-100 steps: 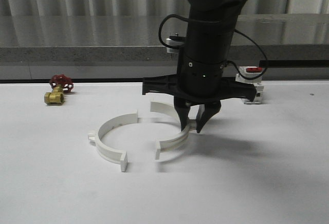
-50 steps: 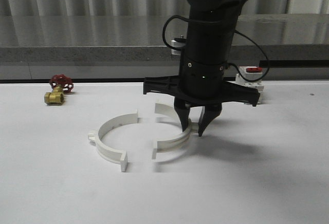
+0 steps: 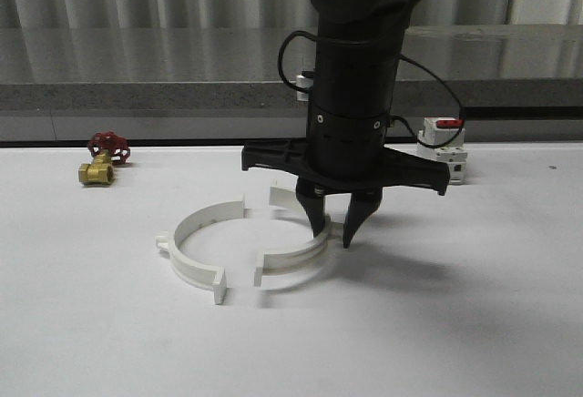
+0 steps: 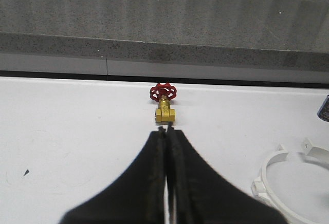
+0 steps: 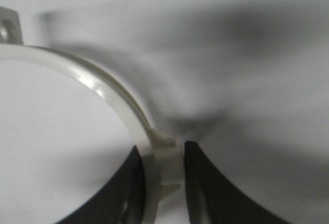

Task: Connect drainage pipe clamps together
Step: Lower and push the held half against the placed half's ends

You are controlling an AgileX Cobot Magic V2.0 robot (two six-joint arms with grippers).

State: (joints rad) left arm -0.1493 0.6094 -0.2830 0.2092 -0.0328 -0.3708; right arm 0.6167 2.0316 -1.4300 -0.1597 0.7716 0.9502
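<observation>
Two white drainage pipe clamps lie on the white table [image 3: 82,324] in the front view. The left half-ring [image 3: 193,235] lies free, its small tab pointing left. My right gripper [image 3: 332,233] points straight down and is shut on the right half-ring [image 3: 293,255] at its outer tab. In the right wrist view the black fingers [image 5: 198,178] pinch the band [image 5: 103,88] by the tab, around my right gripper [image 5: 162,146]. The halves' end flanges face each other with small gaps at front and back. My left gripper [image 4: 165,129] is shut on nothing, with the left half-ring [image 4: 272,172] off to one side.
A brass valve with a red handwheel [image 3: 100,160] sits at the back left of the table, and the same valve [image 4: 165,112] lies just ahead of my left fingertips. A white breaker with a red switch [image 3: 444,142] stands behind the right arm. A grey ledge runs along the back.
My right gripper has moved left with the right half-ring, bringing its front end closer to the left half-ring's front flange. The left half-ring has not moved.
</observation>
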